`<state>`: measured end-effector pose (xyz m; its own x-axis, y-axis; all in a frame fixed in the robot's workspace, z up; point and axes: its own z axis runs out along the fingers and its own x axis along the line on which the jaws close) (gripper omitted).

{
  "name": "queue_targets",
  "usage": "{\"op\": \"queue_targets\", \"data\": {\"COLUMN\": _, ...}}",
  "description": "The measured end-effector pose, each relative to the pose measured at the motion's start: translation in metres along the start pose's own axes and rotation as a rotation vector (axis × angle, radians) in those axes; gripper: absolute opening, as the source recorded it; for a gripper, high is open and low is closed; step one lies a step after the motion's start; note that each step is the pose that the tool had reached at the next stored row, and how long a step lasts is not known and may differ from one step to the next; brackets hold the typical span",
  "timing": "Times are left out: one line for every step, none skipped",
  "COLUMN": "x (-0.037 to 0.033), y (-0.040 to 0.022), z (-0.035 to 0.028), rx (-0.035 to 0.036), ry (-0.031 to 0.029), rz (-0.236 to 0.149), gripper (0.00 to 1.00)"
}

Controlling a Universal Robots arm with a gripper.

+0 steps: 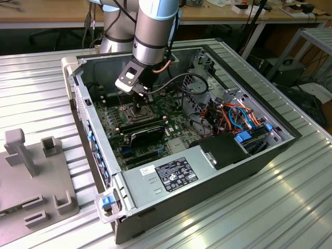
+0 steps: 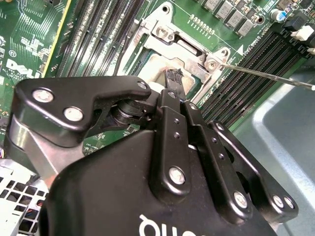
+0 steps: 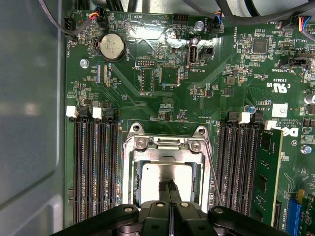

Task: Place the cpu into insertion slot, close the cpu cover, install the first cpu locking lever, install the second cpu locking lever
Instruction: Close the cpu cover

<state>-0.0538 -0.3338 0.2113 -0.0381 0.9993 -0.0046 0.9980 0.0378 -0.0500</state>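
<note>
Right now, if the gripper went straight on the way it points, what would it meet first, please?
Probably the silver top of the cpu, framed by the cpu cover; the gripper points straight at it, though depth is unclear.

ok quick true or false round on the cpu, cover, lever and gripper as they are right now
1. The cpu lies under the cover, showing through its window. True.
2. The gripper is open wide. False: it is shut, its fingers pressed together.
3. A thin lever sticks out sideways from the cover's corner. True.
4. The gripper hangs outside the case. False: it is inside the case, right over the cpu.
</note>
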Motion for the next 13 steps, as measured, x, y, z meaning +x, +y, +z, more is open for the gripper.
{"op": "queue_targets", "data": {"x": 0.0, "y": 0.0005, "z": 0.0, "rx": 0.0, "ry": 0.0, "rz": 0.0, "gripper": 0.11}}
{"op": "queue_targets", "data": {"x": 0.0, "y": 0.0016, "z": -0.0001, "rx": 0.0, "ry": 0.0, "rz": 0.0, "gripper": 0.11}}
{"op": "queue_targets", "data": {"x": -0.0001, "y": 0.0023, "z": -0.0001, "rx": 0.0, "ry": 0.0, "rz": 0.0, "gripper": 0.11}}
{"op": "queue_targets", "data": {"x": -0.0001, "y": 0.0032, "z": -0.0002, "rx": 0.0, "ry": 0.0, "rz": 0.0, "gripper": 0.11}}
{"op": "queue_targets", "data": {"x": -0.0001, "y": 0.0052, "z": -0.0002, "rx": 0.0, "ry": 0.0, "rz": 0.0, "gripper": 0.11}}
{"op": "queue_targets", "data": {"x": -0.0002, "y": 0.0064, "z": -0.0003, "rx": 0.0001, "ry": 0.0, "rz": 0.0, "gripper": 0.11}}
{"op": "queue_targets", "data": {"x": -0.0003, "y": 0.0078, "z": -0.0004, "rx": 0.0, "ry": 0.0, "rz": 0.0, "gripper": 0.11}}
{"op": "queue_targets", "data": {"x": -0.0004, "y": 0.0112, "z": -0.0004, "rx": 0.0001, "ry": 0.0, "rz": 0.0, "gripper": 0.11}}
{"op": "queue_targets", "data": {"x": -0.0005, "y": 0.0119, "z": -0.0004, "rx": 0.0001, "ry": -0.0001, "rz": 0.0, "gripper": 0.11}}
{"op": "queue_targets", "data": {"x": -0.0005, "y": 0.0119, "z": -0.0004, "rx": 0.0, "ry": -0.0001, "rz": 0.001, "gripper": 0.11}}
{"op": "queue_targets", "data": {"x": -0.0005, "y": 0.012, "z": -0.0004, "rx": 0.0001, "ry": -0.0001, "rz": 0.0, "gripper": 0.11}}
{"op": "queue_targets", "data": {"x": -0.0005, "y": 0.0121, "z": -0.0004, "rx": 0.0, "ry": 0.0, "rz": 0.0, "gripper": 0.11}}
{"op": "queue_targets", "data": {"x": -0.0004, "y": 0.0118, "z": -0.0004, "rx": 0.0, "ry": 0.0, "rz": 0.0, "gripper": 0.11}}
